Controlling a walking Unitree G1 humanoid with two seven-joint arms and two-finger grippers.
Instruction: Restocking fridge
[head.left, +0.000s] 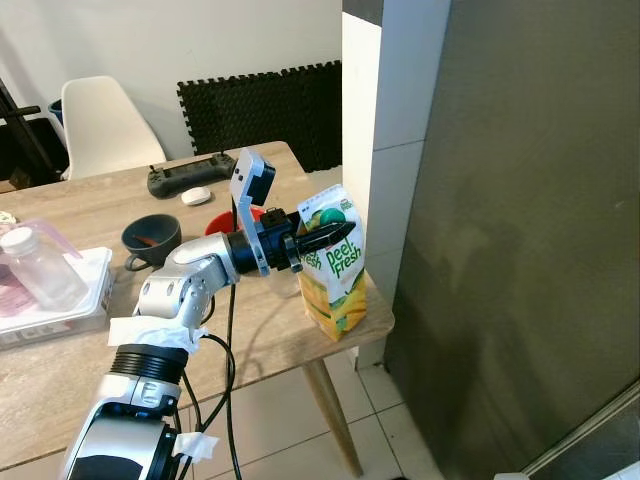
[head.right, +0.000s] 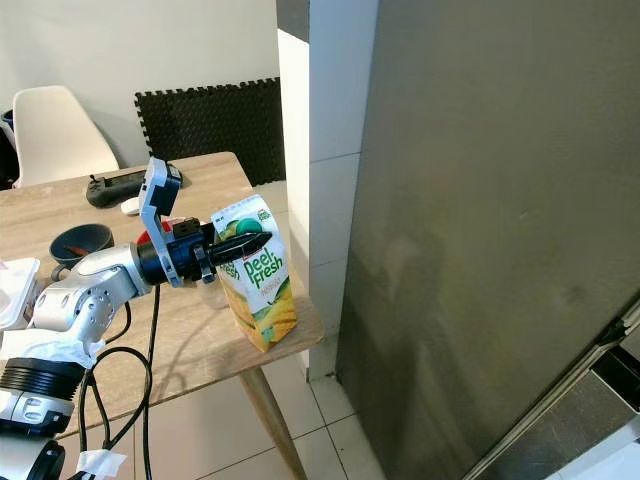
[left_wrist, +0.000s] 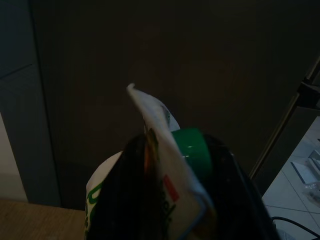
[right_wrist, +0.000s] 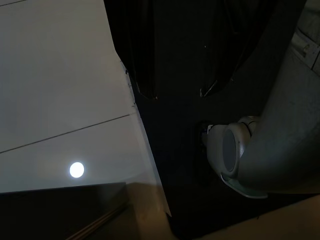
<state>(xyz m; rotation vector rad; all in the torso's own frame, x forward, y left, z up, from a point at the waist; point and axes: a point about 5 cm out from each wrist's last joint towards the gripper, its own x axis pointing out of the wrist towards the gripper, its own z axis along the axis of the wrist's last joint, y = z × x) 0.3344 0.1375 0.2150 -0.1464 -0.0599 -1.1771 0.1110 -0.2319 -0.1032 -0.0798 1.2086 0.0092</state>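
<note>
Left gripper (head.left: 335, 233) pinched on the top of one juice carton (head.left: 336, 268), forearm reaching level across the wooden table (head.left: 60, 370) from a bent elbow. Carton tilted at the table's corner, just beside the dark fridge door (head.left: 520, 240). Behind: one dark bowl (head.left: 151, 238), one white chair (head.left: 103, 125), one controller (head.left: 187, 178).

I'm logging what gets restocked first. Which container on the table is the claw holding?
The Peel Fresh juice carton at the table's corner nearest the fridge, clamped near its top by the left claw. The clear jar stands untouched.
</note>
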